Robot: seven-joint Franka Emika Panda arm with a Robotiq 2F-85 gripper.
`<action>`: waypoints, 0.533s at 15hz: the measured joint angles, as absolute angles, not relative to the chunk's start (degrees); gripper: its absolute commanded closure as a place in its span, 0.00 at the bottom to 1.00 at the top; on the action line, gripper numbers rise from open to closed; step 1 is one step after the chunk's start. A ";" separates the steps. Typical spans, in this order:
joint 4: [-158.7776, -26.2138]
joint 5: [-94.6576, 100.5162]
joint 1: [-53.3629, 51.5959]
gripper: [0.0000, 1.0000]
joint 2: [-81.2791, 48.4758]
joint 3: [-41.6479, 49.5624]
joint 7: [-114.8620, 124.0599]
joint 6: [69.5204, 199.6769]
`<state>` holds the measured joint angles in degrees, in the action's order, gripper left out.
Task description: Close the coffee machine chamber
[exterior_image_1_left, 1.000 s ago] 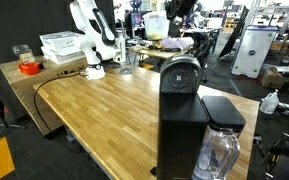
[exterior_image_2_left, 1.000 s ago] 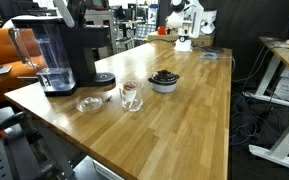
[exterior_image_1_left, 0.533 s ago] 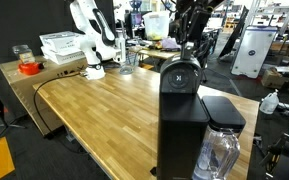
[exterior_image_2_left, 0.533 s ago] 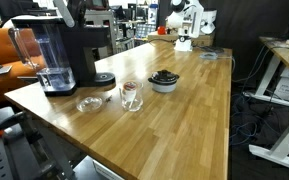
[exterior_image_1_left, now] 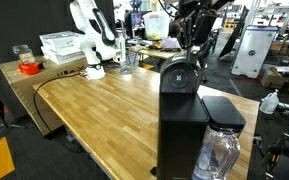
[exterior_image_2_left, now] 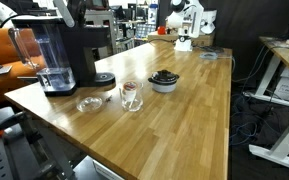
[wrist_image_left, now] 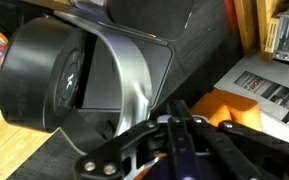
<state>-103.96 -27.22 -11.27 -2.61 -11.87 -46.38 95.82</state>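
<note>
Standing beside coffee machine (exterior_image_2_left: 84, 50): glass (exterior_image_2_left: 131, 95), bowl (exterior_image_2_left: 164, 80)

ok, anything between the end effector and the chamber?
Nothing visible. In an exterior view the end effector sits right over the raised chamber of the coffee machine, with no object between them. The wrist view shows the chamber unobstructed too.

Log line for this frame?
hand: above chamber | chamber: lid raised, open | contact: unclear | hand state: unclear | coffee machine: upright
</note>
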 measured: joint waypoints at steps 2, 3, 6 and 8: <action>-104.04 -27.22 -11.24 1.00 -2.63 -11.79 -46.38 95.79; -104.05 -27.22 -11.19 1.00 -2.70 -11.71 -46.38 95.79; -103.91 -27.22 -10.91 1.00 -3.32 -11.42 -46.39 95.78; -103.72 -27.22 -10.91 1.00 -3.85 -11.37 -46.41 95.76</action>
<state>-103.72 -27.22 -10.91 -3.85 -11.37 -46.41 95.76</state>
